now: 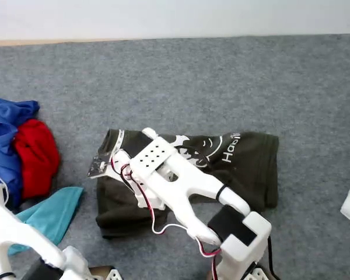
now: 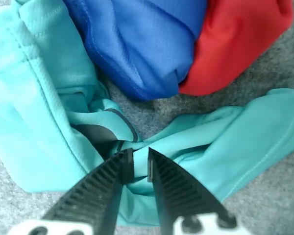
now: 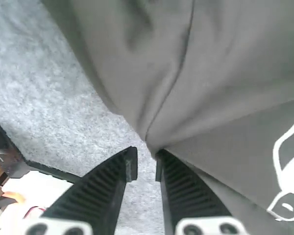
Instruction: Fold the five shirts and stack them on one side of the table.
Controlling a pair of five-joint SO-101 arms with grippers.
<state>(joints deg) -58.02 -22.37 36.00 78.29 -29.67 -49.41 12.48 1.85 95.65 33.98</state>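
The left gripper [image 2: 140, 165] hovers nearly shut over the crumpled teal mesh shirt [image 2: 34, 122]. The right gripper [image 3: 146, 164], jaws nearly together, seems to nip the edge of the dark olive printed shirt [image 3: 225, 73], which is spread on the grey felt table [image 1: 221, 76]. Left of the olive shirt, a bunched blue shirt [image 2: 137, 39] and a red shirt [image 2: 235, 39] touch, just beside the teal one.

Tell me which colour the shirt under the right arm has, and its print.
The shirt is dark olive green, its print white; the high view shows it best.
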